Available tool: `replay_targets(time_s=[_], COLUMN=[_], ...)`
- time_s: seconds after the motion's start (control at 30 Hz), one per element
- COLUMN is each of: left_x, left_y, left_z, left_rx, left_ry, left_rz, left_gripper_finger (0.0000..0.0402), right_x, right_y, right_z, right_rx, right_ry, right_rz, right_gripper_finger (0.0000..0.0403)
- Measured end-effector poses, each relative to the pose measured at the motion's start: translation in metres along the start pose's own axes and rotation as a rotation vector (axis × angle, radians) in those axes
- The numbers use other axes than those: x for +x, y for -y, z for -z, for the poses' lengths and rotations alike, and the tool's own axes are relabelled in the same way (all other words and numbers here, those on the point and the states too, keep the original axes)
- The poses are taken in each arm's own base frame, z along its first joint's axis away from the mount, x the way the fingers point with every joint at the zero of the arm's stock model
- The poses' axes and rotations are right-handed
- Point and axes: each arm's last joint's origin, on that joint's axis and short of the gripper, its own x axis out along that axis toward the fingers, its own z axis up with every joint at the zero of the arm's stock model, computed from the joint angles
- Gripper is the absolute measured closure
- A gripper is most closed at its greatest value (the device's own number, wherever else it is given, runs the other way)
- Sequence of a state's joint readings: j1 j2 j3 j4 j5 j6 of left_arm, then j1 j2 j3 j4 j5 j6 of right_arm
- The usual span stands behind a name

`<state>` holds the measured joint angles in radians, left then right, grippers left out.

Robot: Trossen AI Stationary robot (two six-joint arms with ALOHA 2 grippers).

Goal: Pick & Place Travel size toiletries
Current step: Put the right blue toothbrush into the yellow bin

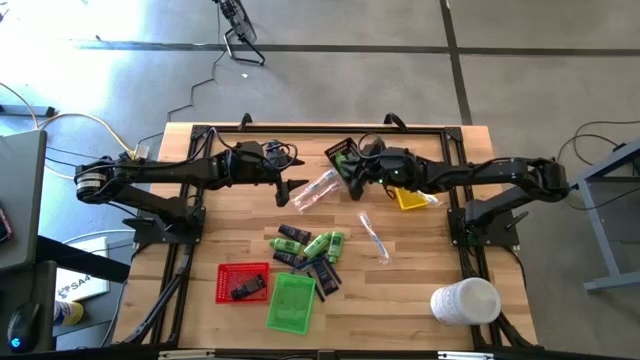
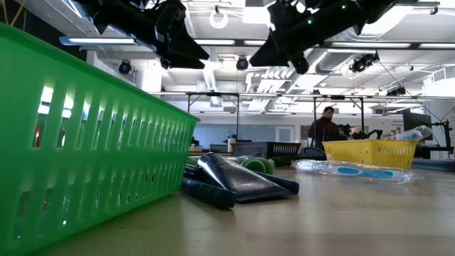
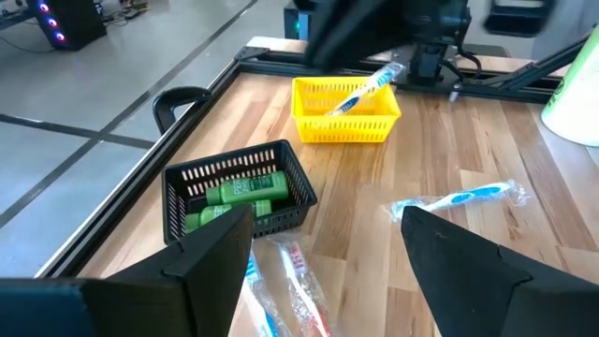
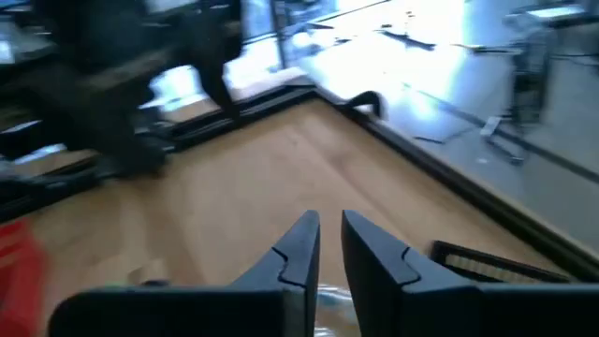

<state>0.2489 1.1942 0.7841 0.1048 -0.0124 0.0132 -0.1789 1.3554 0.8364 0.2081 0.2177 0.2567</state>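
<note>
The right gripper (image 1: 358,172) hovered above the far middle of the table, just beside the black tray (image 1: 342,155), its fingers (image 4: 301,245) drawn nearly together with only a thin gap between them; whether they pinched anything could not be told. Clear-wrapped toothbrushes (image 1: 316,190) lay just beside it, between the two grippers. The left gripper (image 1: 288,187) hung near those same packets with its fingers spread wide and empty. Green bottles (image 3: 239,192) lay inside the black tray, and one toothbrush (image 3: 360,92) rested tilted in the yellow tray (image 3: 344,112). Another wrapped toothbrush (image 1: 374,236) lay alone mid-table, and a cluster of green bottles and dark packets (image 1: 308,254) sat well apart from the grippers, near the green tray (image 1: 291,303)
</note>
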Motion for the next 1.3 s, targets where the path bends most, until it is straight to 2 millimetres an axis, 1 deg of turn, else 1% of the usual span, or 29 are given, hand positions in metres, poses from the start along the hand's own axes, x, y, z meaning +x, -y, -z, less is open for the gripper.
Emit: replay_targets(time_s=[0.07, 0.2, 0.33, 0.4, 0.57, 0.7, 0.83, 0.97, 1.1, 1.3], left_x=[0.000, 0.000, 0.000, 0.001, 0.002, 0.002, 0.002, 0.001, -0.012, -0.042], left_y=[0.000, -0.001, -0.002, -0.001, 0.002, 0.002, 0.002, 0.002, 0.002, 0.001], left_z=[0.000, -0.001, 0.001, 0.004, 0.010, 0.024, 0.029, 0.031, 0.028, 0.023], left_rx=[0.000, -0.025, -0.046, -0.060, -0.092, -0.100, -0.101, -0.087, -0.040, 0.014], left_ry=[0.002, 0.008, -0.005, 0.003, 0.078, 0.059, 0.046, 0.033, 0.013, -0.010], left_rz=[0.000, -0.025, -0.066, -0.056, 0.050, 0.051, 0.050, 0.049, 0.048, 0.045], left_gripper_finger=[0.0131, 0.0132, 0.0152, 0.0174, 0.0243, 0.0296, 0.0337, 0.0367, 0.0387, 0.0400], right_x=[-0.001, -0.001, -0.001, -0.001, -0.001, -0.001, -0.001, -0.001, -0.001, -0.001], right_y=[-0.004, -0.006, -0.007, -0.007, -0.008, -0.007, -0.007, -0.007, -0.008, -0.008], right_z=[0.000, -0.001, -0.001, -0.001, -0.001, -0.001, -0.001, -0.001, -0.001, 0.000], right_rx=[-0.009, -0.024, -0.023, -0.023, -0.024, -0.024, -0.024, -0.039, -0.043, -0.051], right_ry=[-0.002, 0.006, -0.003, -0.003, -0.007, -0.007, -0.007, -0.009, -0.013, -0.015], right_rz=[-0.055, -0.107, -0.132, -0.143, -0.160, -0.159, -0.159, -0.158, -0.174, -0.182], right_gripper_finger=[0.0368, 0.0373, 0.0374, 0.0374, 0.0374, 0.0374, 0.0374, 0.0374, 0.0374, 0.0374])
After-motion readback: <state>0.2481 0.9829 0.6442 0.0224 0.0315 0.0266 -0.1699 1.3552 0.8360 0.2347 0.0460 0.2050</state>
